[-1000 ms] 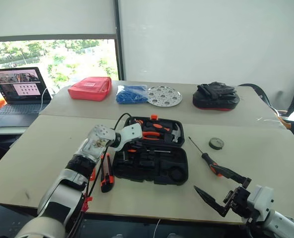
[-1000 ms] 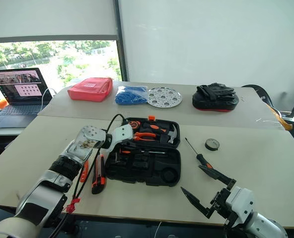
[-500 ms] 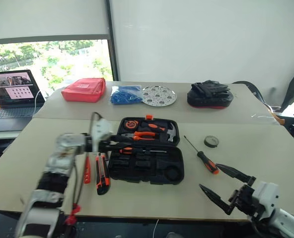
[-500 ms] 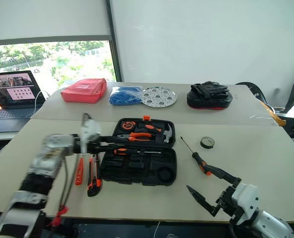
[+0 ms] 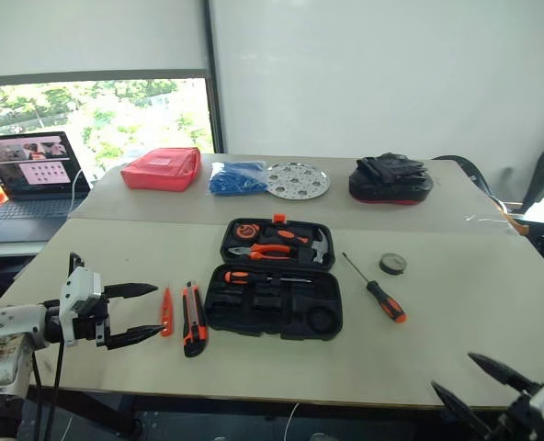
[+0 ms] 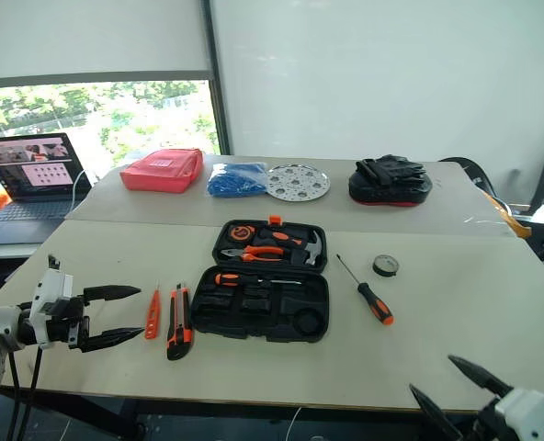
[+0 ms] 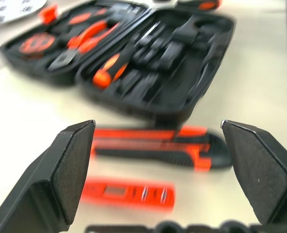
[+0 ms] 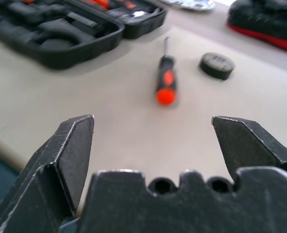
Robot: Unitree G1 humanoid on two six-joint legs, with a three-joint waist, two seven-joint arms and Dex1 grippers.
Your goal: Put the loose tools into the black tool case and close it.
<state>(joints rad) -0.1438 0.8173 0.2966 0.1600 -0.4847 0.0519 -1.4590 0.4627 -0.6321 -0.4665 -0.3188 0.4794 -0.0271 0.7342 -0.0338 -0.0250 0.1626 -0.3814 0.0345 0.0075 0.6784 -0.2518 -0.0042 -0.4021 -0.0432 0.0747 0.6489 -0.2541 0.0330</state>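
While the black tool case [image 5: 274, 280] lies open mid-frame holding one long screwdriver [image 5: 265, 277], pliers [image 5: 270, 248] and hammer [image 5: 316, 246], left gripper [image 5: 143, 312] and right gripper [image 5: 481, 383] hang released, empty.

Matt black plastic tool case [image 5: 274, 299] lies on a smooth matt table [image 5: 456, 303].

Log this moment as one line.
case: open, one screwdriver inside | knife, slim screwdriver: left of case | long screwdriver, tape: right | left gripper, right gripper: open, empty
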